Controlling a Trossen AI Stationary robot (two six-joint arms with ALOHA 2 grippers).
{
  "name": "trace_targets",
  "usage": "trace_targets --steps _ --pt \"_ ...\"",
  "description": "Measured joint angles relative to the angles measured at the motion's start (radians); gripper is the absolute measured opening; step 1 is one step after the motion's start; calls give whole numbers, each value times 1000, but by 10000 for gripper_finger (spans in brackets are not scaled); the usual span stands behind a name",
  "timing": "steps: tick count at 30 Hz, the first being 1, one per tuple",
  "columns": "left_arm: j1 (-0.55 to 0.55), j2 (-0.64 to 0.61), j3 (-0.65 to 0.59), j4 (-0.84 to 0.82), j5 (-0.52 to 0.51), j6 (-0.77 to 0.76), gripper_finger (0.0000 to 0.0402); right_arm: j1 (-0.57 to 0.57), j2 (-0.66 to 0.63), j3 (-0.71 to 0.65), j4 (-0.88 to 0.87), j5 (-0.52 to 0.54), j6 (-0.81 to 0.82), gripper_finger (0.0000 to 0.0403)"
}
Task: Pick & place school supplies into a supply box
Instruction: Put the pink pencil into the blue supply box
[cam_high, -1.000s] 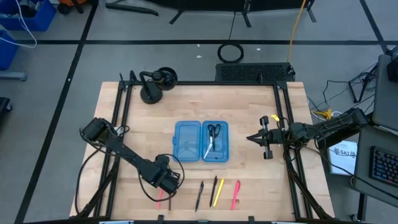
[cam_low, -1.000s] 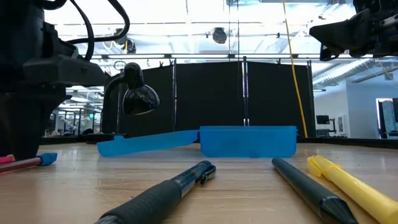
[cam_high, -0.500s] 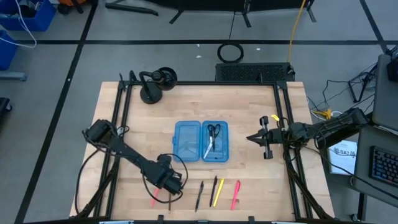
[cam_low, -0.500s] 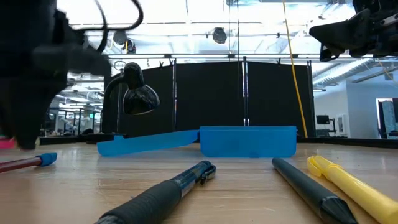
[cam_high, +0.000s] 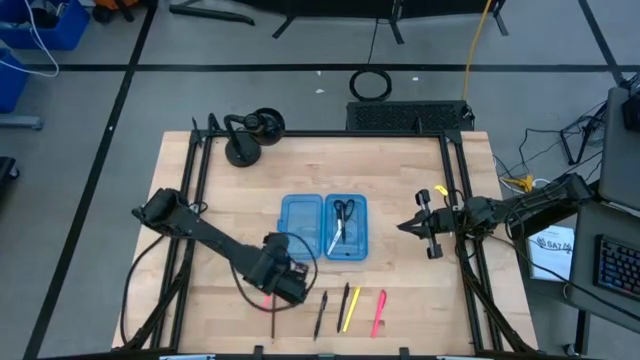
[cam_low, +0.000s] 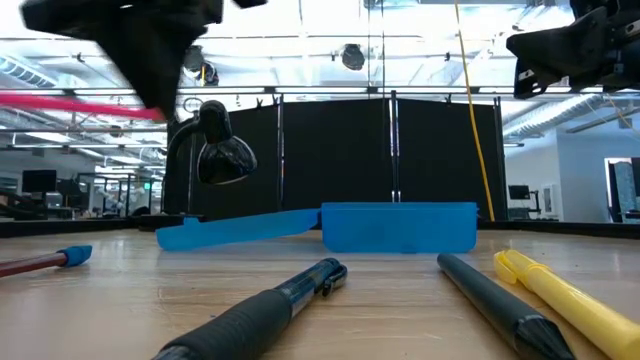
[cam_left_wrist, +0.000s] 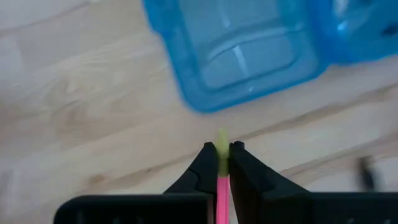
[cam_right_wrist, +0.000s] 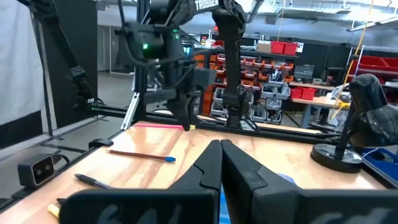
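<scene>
The blue supply box (cam_high: 325, 227) lies open mid-table, with black-handled scissors (cam_high: 342, 210) in its right half. My left gripper (cam_high: 285, 285) hangs above the table near the box's near left corner, shut on a pink pen (cam_low: 80, 103). A pencil with a blue end (cam_low: 45, 262) lies on the wood below it. Two black pens (cam_high: 321, 313), a yellow one (cam_high: 351, 310) and a pink one (cam_high: 379, 312) lie side by side by the near edge. My right gripper (cam_high: 405, 225) is shut, raised right of the box. My left gripper pinches the pink pen between its two fingers close to the yellow-green tipped end (cam_left_wrist: 222, 138), which pokes out just past the fingers. The fingers (cam_left_wrist: 205, 163) come from above, pointing down, across the pen. The pen is lifted clear and level, its long part (cam_right_wrist: 158, 126) sticking out sideways.
A black desk lamp (cam_high: 243, 152) stands at the far left corner. Black frame rails (cam_high: 190, 200) run along the table's left and right sides. Bare wood lies between the box and the row of pens.
My left gripper has risen from the table with the pink pen and moved right, toward the box. The pen, first lying on the wood near the pencil, now hangs level in the air. The pencil stays where it was.
</scene>
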Motion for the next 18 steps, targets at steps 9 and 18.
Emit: trace_targets --steps 9,18 --pt "134 -2 26 313 -31 233 26 0 0 0 -16 0 28 0" --pt "337 -2 26 658 -12 462 18 0 0 0 -17 0 29 0"
